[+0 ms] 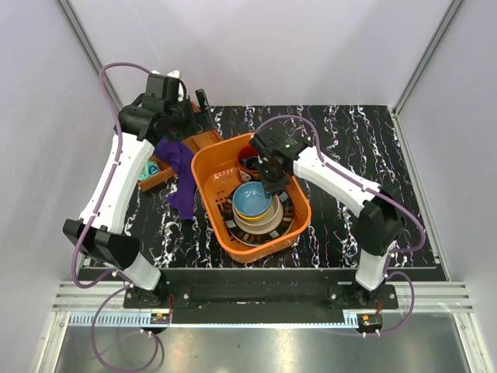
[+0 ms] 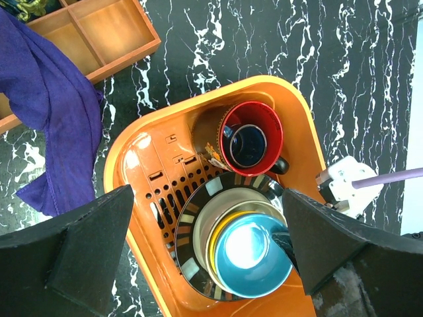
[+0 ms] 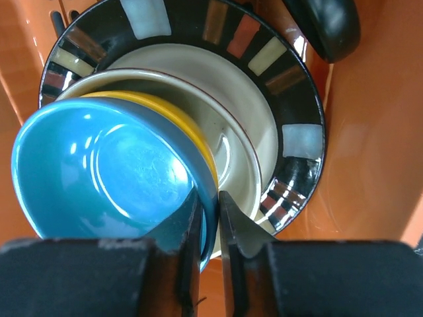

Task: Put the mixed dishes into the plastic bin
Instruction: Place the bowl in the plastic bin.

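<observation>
Black marble table (image 1: 357,155) fills the middle of the top view. The orange bin (image 1: 208,175) sits centre frame, turned at an angle. The wooden tray (image 2: 112,30) is up-left of it, with a purple cloth (image 2: 46,112) draped over the tray edge and trailing onto the table beside the bin's left wall. Inside the bin, lower half, I see one stack: striped plate (image 3: 291,142) at the bottom, beige bowl (image 3: 238,112) on it, yellow bowl (image 3: 178,115) in that, blue bowl (image 3: 106,165) on top and tilted. A red mug (image 2: 251,139) is in the bin's upper corner, just beside the plate rim, with something dark blue inside it. A teal toy (image 1: 145,172) lies in the tray at the left edge of the cloth. My right gripper (image 3: 210,198) is down in the bin, its fingers nearly together and pinched on the blue bowl's rim, one inside and one outside. My left gripper (image 2: 206,195) hangs high at upper left of the top view, jaws spread wide, holding nothing.
</observation>
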You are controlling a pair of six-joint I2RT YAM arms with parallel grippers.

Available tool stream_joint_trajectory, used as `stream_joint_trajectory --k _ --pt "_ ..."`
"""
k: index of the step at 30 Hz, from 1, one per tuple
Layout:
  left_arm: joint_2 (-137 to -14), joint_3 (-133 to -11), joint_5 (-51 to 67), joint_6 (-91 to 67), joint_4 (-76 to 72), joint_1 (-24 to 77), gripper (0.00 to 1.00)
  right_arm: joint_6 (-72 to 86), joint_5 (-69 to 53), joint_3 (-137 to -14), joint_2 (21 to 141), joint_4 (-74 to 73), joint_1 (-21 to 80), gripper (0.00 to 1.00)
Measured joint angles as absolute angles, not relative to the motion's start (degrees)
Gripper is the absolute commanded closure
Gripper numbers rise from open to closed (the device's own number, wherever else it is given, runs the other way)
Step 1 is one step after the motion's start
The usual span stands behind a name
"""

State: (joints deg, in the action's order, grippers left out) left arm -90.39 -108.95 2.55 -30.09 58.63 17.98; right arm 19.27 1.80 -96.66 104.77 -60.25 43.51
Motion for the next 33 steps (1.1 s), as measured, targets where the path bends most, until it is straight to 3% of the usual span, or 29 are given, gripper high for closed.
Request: stream_joint_trajectory --k 10,16,24,33 --pt "-90.1 -107.5 2.3 -30.5 58.5 18.0 0.01 19.4 1.0 -95.9 104.1 -59.3 43.5 0.45" --pt "-89.8 -107.5 2.3 -30.5 58.5 18.0 0.01 19.9 1.1 -96.9 101.8 -59.5 43.5 0.36" --pt "-88.5 -106.9 2.3 -31.0 57.5 18.0 0.01 21.6 4.7 -101.6 97.4 -59.9 43.4 0.12" --pt "-79.6 -100.7 -0.2 -31.4 50.6 18.0 0.01 25.4 6.4 -101.8 88.4 -59.7 31.7 0.01"
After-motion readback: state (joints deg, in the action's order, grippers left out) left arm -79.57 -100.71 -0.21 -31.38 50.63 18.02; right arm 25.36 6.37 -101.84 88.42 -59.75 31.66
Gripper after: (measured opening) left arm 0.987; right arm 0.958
